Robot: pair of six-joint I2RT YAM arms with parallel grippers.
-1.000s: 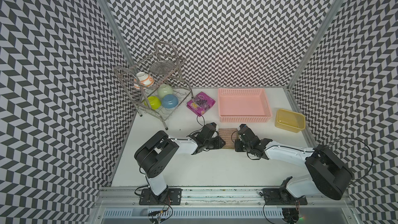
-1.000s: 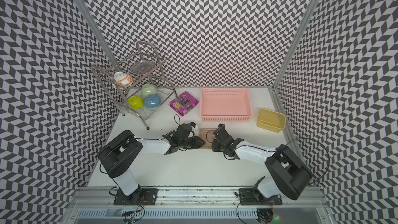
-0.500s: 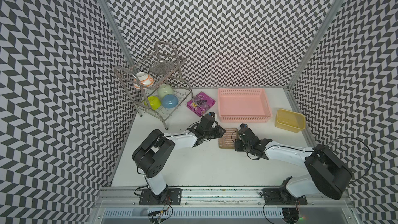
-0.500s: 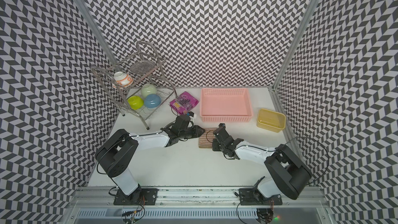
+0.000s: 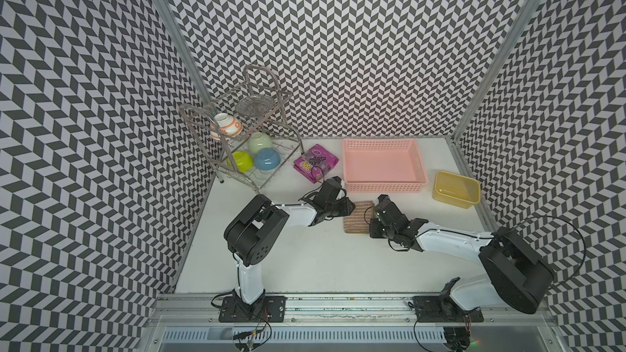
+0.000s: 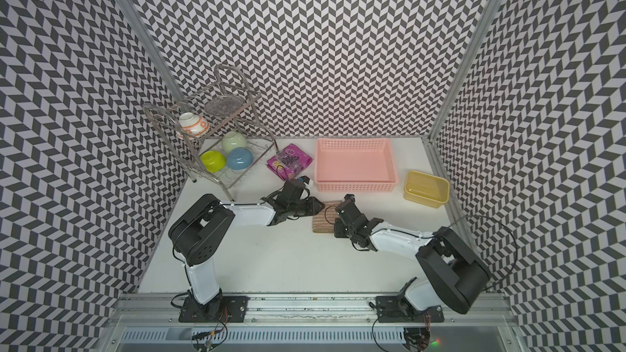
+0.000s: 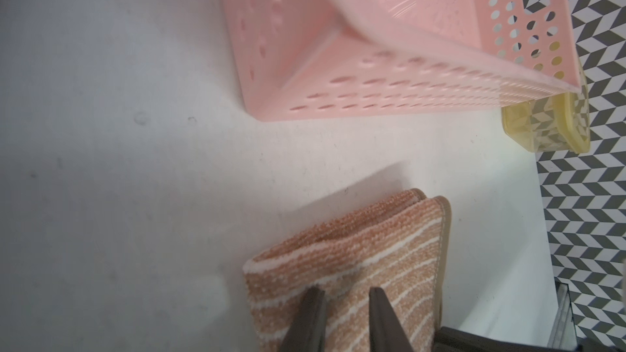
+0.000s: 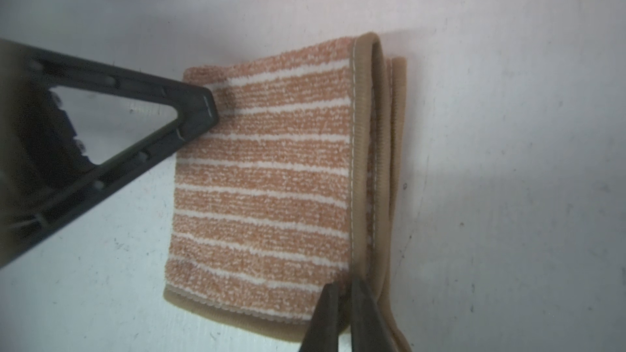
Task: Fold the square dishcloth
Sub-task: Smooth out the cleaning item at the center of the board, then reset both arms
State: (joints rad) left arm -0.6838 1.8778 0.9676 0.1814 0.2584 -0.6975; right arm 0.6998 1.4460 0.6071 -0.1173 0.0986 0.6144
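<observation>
The square dishcloth point(image 5: 357, 219) lies on the white table point(image 5: 305, 259) between the two arms, just in front of the pink basket and apart from it. It is folded into a small thick rectangle of several layers. The left gripper point(image 7: 345, 291) stands on the top layer near one folded edge, with its jaws slightly parted and flat pile showing between them. The right gripper point(image 8: 342, 287) sits at the opposite corner, its jaws pressed almost together and apparently nipping the cloth by the edging. The pink basket point(image 5: 382, 187) has perforated walls and a bare floor. The yellow tub point(image 5: 440, 194) beside it is translucent, and it is empty. The wire dish rack point(image 5: 257, 123) carries a white-and-orange bowl point(image 5: 225, 125) and a metal mesh dish point(image 5: 252, 106) on its upper shelf. Below are pale green point(image 5: 259, 142), lime point(image 5: 241, 160) and blue point(image 5: 267, 158) bowls. A purple snack packet point(image 5: 315, 162) lies between rack and basket. The left wrist is close to the basket's near corner. The cloth has tan-orange pile, thin pale stripes, and brown edging stacked along one side.
</observation>
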